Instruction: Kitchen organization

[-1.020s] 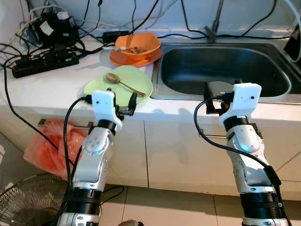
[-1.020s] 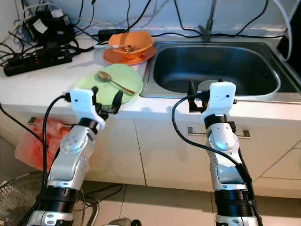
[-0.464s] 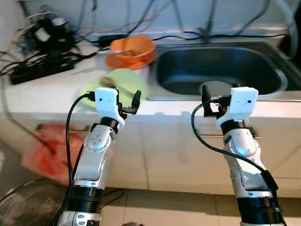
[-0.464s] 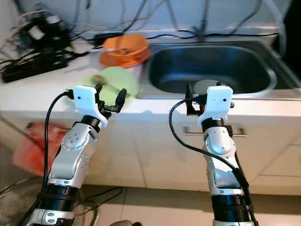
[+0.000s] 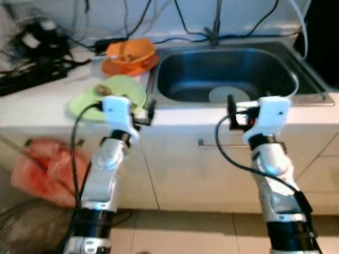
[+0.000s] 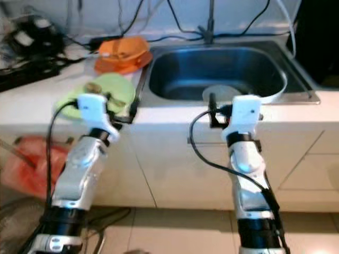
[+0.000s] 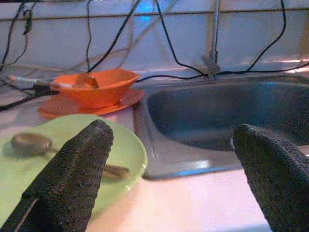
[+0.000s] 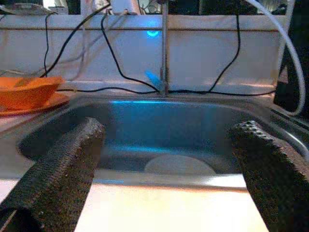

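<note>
A green plate (image 5: 115,93) with a spoon (image 7: 31,142) on it lies on the white counter, left of the steel sink (image 5: 222,71). Behind it an orange bowl (image 5: 130,50) sits on an orange plate. A pale round plate (image 5: 228,94) lies in the sink's basin. My left gripper (image 5: 139,116) is open and empty at the counter's front edge, just before the green plate (image 7: 58,145). My right gripper (image 5: 241,112) is also open and empty, held in front of the sink (image 8: 169,128) with the pale plate (image 8: 178,164) ahead of it.
A black power strip (image 5: 29,82) and tangled cables crowd the counter's back left. The tap (image 8: 164,48) rises behind the sink. A red plastic bag (image 5: 42,169) hangs by the cabinet at lower left, above a fan (image 5: 18,230). White cabinet doors and tiled floor lie below.
The whole picture has shifted and blurred, so the camera has moved; the sink now sits more central. Both arms stay raised at the counter's edge with their fingers still open.
</note>
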